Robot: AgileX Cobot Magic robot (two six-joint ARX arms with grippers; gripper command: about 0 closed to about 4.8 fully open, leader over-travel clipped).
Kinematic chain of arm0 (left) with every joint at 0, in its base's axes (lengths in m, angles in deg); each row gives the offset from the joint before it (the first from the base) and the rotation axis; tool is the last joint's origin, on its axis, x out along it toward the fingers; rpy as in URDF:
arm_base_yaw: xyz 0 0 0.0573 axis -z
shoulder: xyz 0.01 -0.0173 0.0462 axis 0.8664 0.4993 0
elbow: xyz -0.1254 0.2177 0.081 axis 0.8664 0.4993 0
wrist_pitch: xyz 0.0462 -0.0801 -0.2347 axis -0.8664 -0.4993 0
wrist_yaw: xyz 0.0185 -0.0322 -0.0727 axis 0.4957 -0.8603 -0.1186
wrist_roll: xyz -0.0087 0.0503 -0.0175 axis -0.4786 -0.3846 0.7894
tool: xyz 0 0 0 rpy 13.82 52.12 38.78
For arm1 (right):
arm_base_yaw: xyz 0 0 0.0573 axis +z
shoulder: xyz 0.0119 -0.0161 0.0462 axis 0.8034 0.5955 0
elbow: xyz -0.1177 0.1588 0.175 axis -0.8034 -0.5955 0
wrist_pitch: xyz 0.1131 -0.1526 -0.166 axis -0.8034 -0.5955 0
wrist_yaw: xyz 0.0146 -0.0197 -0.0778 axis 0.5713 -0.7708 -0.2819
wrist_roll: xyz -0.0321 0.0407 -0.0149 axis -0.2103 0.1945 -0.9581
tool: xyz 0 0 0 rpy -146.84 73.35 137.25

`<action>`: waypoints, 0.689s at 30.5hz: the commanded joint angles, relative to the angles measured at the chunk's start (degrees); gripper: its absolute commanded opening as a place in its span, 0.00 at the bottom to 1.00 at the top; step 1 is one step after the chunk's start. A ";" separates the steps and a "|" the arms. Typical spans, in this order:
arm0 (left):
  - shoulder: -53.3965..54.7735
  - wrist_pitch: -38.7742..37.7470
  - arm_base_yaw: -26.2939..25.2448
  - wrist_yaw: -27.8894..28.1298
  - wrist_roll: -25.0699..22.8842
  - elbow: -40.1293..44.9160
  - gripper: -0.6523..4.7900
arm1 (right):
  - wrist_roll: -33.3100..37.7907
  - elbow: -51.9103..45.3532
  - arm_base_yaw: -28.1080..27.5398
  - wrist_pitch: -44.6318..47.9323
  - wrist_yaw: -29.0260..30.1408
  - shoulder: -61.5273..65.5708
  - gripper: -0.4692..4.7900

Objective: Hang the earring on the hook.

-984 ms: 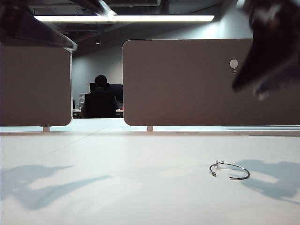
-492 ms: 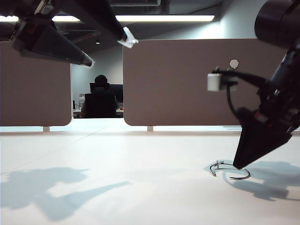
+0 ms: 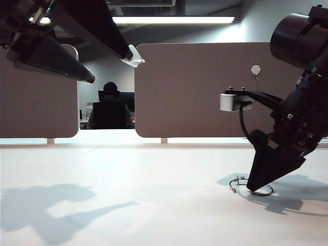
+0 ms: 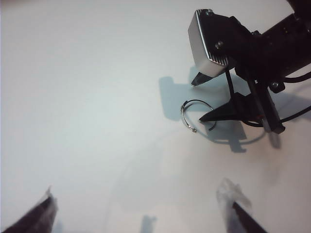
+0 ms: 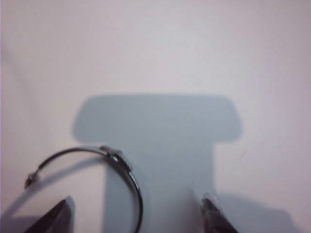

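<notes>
Right gripper [image 3: 252,188] has dropped onto the earring [image 3: 252,186], fingers apart straddling its wire, nothing grasped; left gripper [image 3: 114,65] hovers released, high. Hook [image 3: 255,70] still bare.

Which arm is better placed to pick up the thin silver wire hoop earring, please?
Right. The right gripper straddles the silver wire hoop earring lying on the white table; the open left gripper hovers far away.

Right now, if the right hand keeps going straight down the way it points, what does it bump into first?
Probably the earring: the right hand points down with its open fingers either side of the hoop's wire, the table just beneath. Depth is hard to judge.
</notes>
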 commanded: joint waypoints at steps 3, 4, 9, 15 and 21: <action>-0.13 0.04 0.04 -0.02 -0.22 -0.42 1.00 | -0.02 -0.07 0.07 -1.25 -0.31 2.40 0.69; -0.13 0.04 0.04 -0.02 -0.22 -0.42 1.00 | 0.02 -0.07 0.04 -1.62 -0.33 2.64 0.59; -0.13 0.07 0.04 0.00 -0.28 -0.42 1.00 | 0.02 -0.07 0.04 -2.71 -0.35 2.84 0.10; -0.13 0.11 0.04 0.44 -0.33 -0.42 1.00 | 0.31 0.17 0.04 -1.64 -0.52 2.75 0.08; -0.13 1.99 0.02 1.68 -1.33 -0.79 1.00 | 3.08 5.27 0.04 -1.55 -1.03 0.66 0.08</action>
